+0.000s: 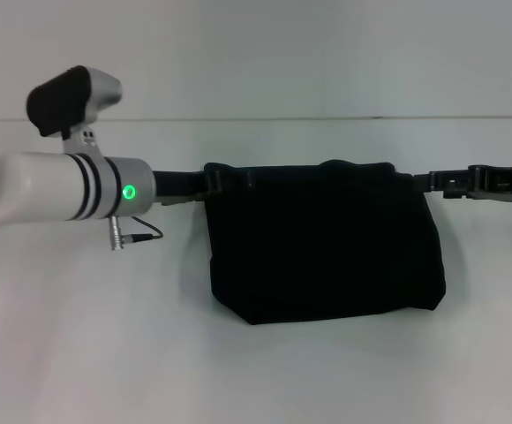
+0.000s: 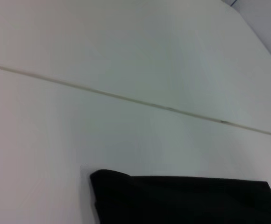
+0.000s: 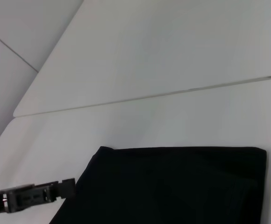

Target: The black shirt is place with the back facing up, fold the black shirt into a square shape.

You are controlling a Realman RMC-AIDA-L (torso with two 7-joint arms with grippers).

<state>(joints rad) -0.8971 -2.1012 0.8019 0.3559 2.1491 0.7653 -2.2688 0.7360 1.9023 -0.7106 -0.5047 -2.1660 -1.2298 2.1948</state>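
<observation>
The black shirt lies as a folded, roughly rectangular bundle in the middle of the white table; it also shows in the left wrist view and the right wrist view. My left gripper is at its far left corner, open. At the far right corner my right gripper is open too. The far edge runs between them, with a small bump near its middle. The right wrist view shows the left gripper touching the shirt's edge.
The white table spreads around the shirt. A seam line crosses behind it. My left arm's white forearm and camera housing fill the left side of the head view.
</observation>
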